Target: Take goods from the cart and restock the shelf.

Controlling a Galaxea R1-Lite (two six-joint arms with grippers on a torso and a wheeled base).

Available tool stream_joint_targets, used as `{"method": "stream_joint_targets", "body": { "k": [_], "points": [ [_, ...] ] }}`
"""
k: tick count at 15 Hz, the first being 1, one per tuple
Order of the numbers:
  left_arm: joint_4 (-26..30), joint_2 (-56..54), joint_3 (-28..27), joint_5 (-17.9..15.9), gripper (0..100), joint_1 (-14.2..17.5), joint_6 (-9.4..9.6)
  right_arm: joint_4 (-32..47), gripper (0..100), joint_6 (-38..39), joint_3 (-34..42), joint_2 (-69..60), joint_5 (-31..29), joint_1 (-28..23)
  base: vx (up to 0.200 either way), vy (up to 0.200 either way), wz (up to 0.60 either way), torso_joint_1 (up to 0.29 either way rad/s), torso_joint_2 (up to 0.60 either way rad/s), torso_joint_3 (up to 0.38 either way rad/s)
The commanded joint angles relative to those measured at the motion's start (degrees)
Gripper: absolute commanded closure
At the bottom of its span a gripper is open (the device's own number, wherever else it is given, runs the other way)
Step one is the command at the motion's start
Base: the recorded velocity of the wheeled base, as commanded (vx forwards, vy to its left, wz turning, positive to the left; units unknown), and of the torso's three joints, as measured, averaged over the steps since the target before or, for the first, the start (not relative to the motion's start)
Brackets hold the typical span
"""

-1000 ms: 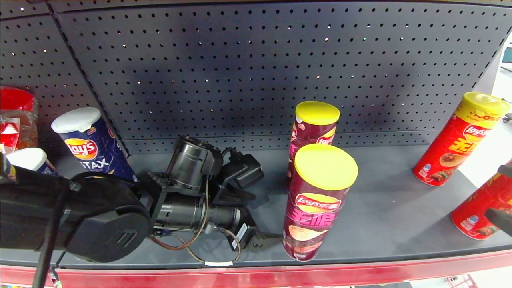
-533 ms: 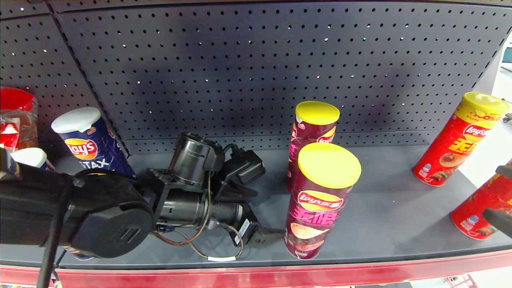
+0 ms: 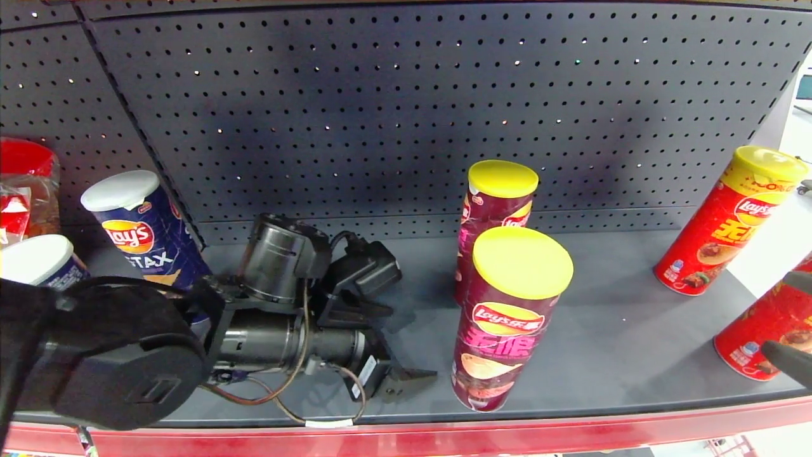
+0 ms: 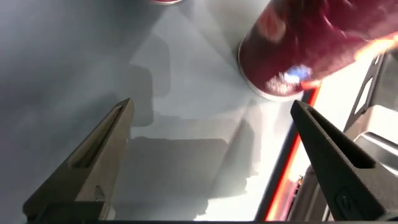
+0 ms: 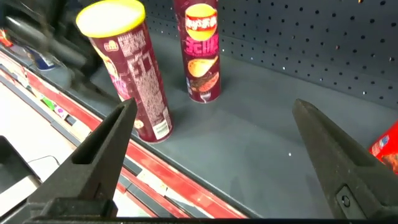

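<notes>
One white label (image 5: 160, 129) on the front can (image 5: 127, 68) faces the right wrist.

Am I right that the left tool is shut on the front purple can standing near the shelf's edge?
Not quite: the left wrist view shows the left tool open, apart from the front purple can, which does stand near the edge of the shelf.

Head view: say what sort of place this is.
Probably a shop aisle: a grey shelf with a pegboard back, a red front rail, and upright chip cans standing on it.
</notes>
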Motion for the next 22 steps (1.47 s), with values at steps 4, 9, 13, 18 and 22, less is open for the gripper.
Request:
{"method": "stream_joint_targets", "body": {
  "k": [4, 9, 13, 18, 22],
  "points": [
    [2.39, -25.26, 10.50, 3.21, 0, 8.81, -6.17, 0.05, 0, -0.04, 6.73, -7.22, 0.01, -2.88, 0.000, 0.000, 0.00, 0.000, 0.00, 0.000],
    [4.67, -35.36, 15.86, 1.54, 0, 5.21, -7.66, 0.05, 0, -0.31, 8.93, -10.12, -0.07, -6.04, 0.000, 0.000, 0.00, 0.000, 0.00, 0.000],
    [17.50, -55.05, 22.19, 10.68, 0, 5.38, -8.54, 0.14, 0, -0.39, 13.15, -14.87, -0.25, -12.81, 0.000, 0.000, 0.00, 0.000, 0.00, 0.000],
    [46.42, -83.79, 20.17, 22.99, 0, 16.19, -10.30, 0.14, 0, 0.22, 21.76, -25.77, -0.51, -30.74, 0.000, 0.000, 0.00, 0.000, 0.00, 0.000],
    [50.46, -90.82, 20.78, 22.90, 0, 32.63, -10.38, -0.04, 0, 0.75, 20.97, -22.60, 4.41, -27.13, 0.000, 0.000, 0.00, 0.000, 0.00, 0.000]
  ]
}}
